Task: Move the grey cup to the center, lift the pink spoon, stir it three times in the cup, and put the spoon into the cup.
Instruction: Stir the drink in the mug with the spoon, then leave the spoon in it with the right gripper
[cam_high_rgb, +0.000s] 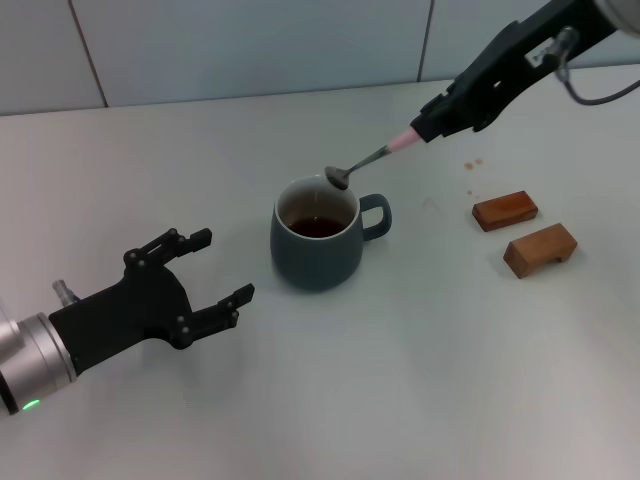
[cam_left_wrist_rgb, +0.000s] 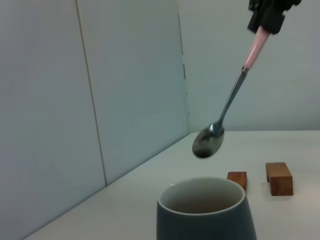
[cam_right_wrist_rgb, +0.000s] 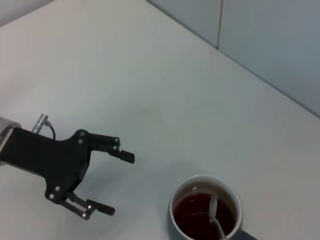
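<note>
The grey cup (cam_high_rgb: 318, 245), holding dark liquid, stands mid-table with its handle toward the robot's right. My right gripper (cam_high_rgb: 427, 127) is shut on the pink handle of the pink spoon (cam_high_rgb: 365, 160) and holds it tilted, its metal bowl just above the cup's far rim. In the left wrist view the spoon (cam_left_wrist_rgb: 210, 142) hangs clear above the cup (cam_left_wrist_rgb: 205, 215) from the right gripper (cam_left_wrist_rgb: 266, 22). The right wrist view looks down on the spoon (cam_right_wrist_rgb: 214, 212) over the cup (cam_right_wrist_rgb: 178, 220). My left gripper (cam_high_rgb: 225, 265) is open and empty, left of the cup and apart from it; it also shows in the right wrist view (cam_right_wrist_rgb: 118, 184).
Two brown wooden blocks (cam_high_rgb: 505, 210) (cam_high_rgb: 540, 249) lie on the white table (cam_high_rgb: 420, 380) to the right of the cup; they also show in the left wrist view (cam_left_wrist_rgb: 237, 178) (cam_left_wrist_rgb: 278, 177). A panelled wall runs along the table's far edge.
</note>
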